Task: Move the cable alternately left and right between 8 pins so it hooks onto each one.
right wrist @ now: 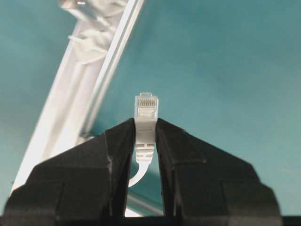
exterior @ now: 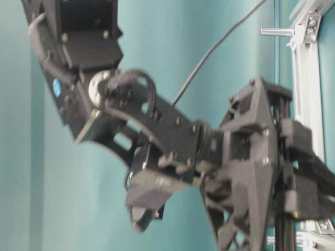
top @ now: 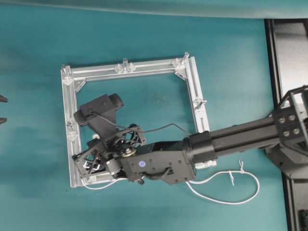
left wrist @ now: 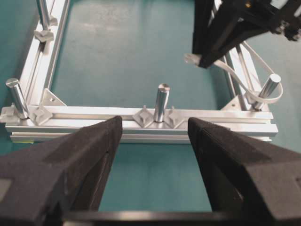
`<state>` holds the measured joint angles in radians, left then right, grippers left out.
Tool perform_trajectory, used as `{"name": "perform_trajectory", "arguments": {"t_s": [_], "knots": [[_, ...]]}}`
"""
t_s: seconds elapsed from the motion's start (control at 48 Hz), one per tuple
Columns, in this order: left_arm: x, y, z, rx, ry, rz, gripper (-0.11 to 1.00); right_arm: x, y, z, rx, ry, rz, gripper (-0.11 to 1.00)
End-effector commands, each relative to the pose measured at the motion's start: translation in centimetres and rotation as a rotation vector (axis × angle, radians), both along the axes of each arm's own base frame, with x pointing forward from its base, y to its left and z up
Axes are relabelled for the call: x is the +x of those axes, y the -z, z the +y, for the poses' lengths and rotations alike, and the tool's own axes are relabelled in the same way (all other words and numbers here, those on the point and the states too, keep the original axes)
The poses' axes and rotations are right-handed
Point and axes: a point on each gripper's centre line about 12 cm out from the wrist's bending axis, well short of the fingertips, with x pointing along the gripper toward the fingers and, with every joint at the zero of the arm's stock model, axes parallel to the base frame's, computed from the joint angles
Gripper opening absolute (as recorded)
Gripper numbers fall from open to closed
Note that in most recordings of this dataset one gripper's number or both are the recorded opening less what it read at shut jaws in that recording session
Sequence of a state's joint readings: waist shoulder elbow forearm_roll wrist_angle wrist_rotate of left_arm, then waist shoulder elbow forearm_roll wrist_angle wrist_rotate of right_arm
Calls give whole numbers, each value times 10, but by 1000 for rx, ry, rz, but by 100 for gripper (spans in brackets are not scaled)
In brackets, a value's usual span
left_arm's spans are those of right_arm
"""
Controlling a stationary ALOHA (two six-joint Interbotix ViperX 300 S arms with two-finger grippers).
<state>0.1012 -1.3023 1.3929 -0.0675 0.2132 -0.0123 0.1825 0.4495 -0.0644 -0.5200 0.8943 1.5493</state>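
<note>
My right gripper [right wrist: 146, 123] is shut on the small white plug [right wrist: 146, 110] of the cable, low inside the square frame near its left bar [top: 70, 144]. From above, the right gripper [top: 98, 144] has reached across the frame. From the plug [left wrist: 190, 58], the white cable [left wrist: 244, 92] loops round the near corner pin [left wrist: 268, 89]. The cable [top: 226, 199] then trails along the frame's front to a loose loop with a tie knot [top: 233, 176]. More pins [top: 125, 62] [left wrist: 162, 101] stand on the bars. My left gripper [left wrist: 155, 125] is open and empty, just outside the left bar [top: 2, 109].
The aluminium frame [top: 144, 69] lies on a teal table. The black right arm [top: 240, 137] crosses the frame's right bar, with a thin dark wire [top: 159, 129] arching above it. A black rail [top: 288, 57] runs along the table's right edge.
</note>
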Motion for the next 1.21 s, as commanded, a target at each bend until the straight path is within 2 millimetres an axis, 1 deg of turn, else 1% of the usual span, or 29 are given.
{"name": "perform_trajectory", "arguments": {"t_s": [0.0, 0.167, 0.291, 0.375, 0.521, 0.687, 0.895, 0.999, 1.187], "knots": [[2, -5, 0, 5, 0, -7, 70, 3, -22, -19, 17, 16, -75, 16], [2, -5, 0, 5, 0, -9, 70, 25, -16, -62, 41, 21, -175, 16], [2, -5, 0, 5, 0, -9, 70, 40, -17, -81, 31, 11, -195, 16], [2, -5, 0, 5, 2, -7, 70, 50, -18, -88, 17, -10, -190, 16], [2, -4, 0, 7, 1, -7, 70, 69, -16, -92, 3, -63, -158, 16], [2, -5, 0, 7, 2, -9, 70, 93, -14, -93, -1, -135, -149, 16], [2, -6, 0, 7, 2, -10, 70, 111, -21, -94, -20, -183, -158, 16], [2, -6, 0, 7, 2, -9, 70, 119, -26, -103, -27, -187, -180, 16], [2, -6, 0, 7, 4, -7, 70, 128, -33, -132, -48, -153, -215, 16]]}}
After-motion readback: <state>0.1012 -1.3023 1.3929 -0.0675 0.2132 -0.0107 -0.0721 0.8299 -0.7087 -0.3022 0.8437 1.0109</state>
